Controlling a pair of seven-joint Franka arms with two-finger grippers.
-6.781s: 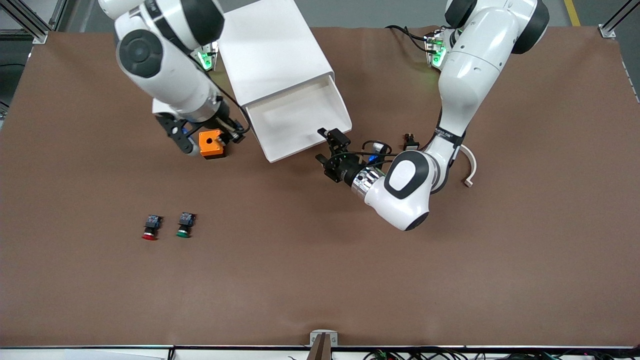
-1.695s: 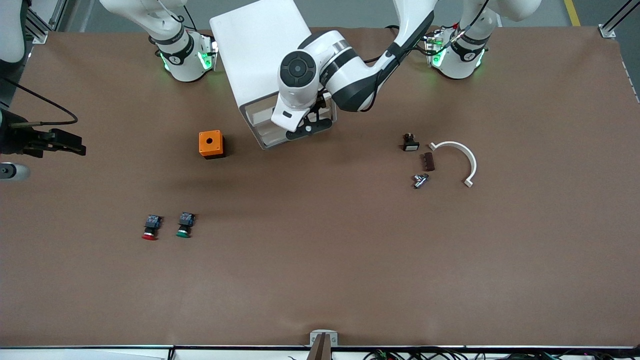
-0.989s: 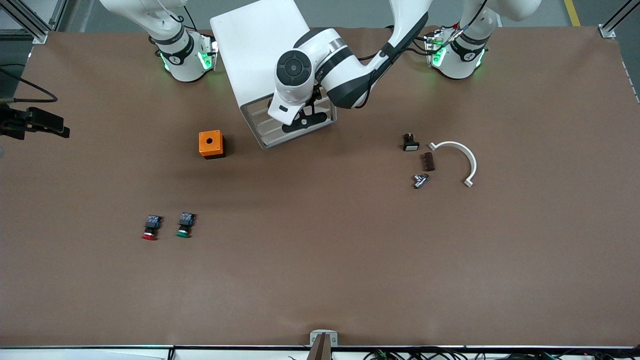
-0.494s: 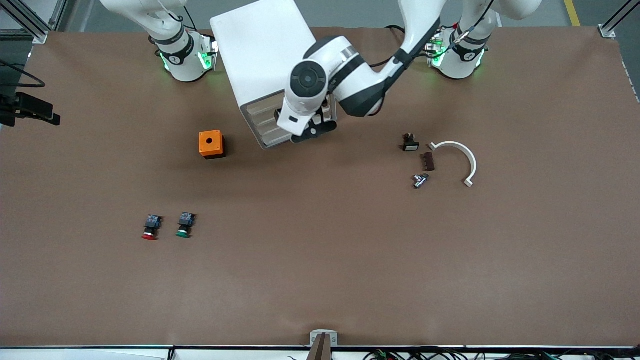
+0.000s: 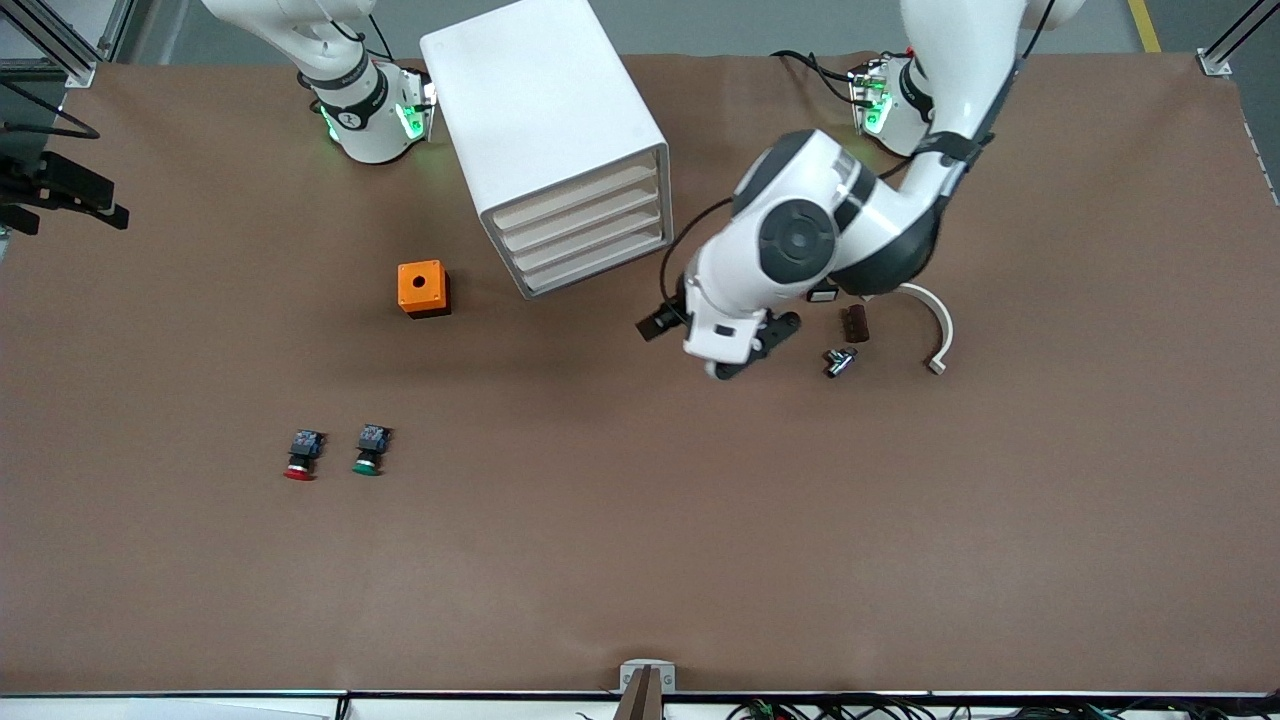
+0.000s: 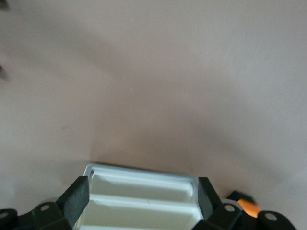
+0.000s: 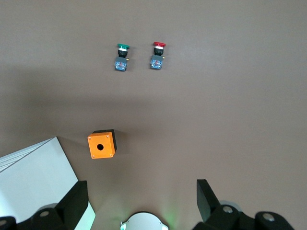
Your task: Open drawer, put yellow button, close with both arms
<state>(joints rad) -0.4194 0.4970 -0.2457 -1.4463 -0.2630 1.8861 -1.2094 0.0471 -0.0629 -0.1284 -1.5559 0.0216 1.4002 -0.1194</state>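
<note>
Cabinet (image 5: 545, 140) of white drawers stands between the two arm bases, all four drawer fronts flush and closed. Yellow button is not visible in any view; its whereabouts cannot be told. Left gripper (image 5: 700, 340) hangs over bare table in front of the cabinet, toward the left arm's end; its fingers (image 6: 76, 199) stand wide apart and hold nothing, with the cabinet's drawer fronts (image 6: 141, 191) showing between them in the left wrist view. Right gripper (image 5: 65, 190) is raised at the right arm's end of the table, fingers (image 7: 74, 201) parted and empty. Orange box (image 5: 422, 288) with a round hole sits beside the cabinet. Red-capped button (image 5: 300, 455) and green-capped button (image 5: 369, 450) lie side by side, nearer the front camera. White curved bracket (image 5: 935, 320), small brown block (image 5: 856, 323) and a metal fitting (image 5: 838, 361) lie near the left gripper
</note>
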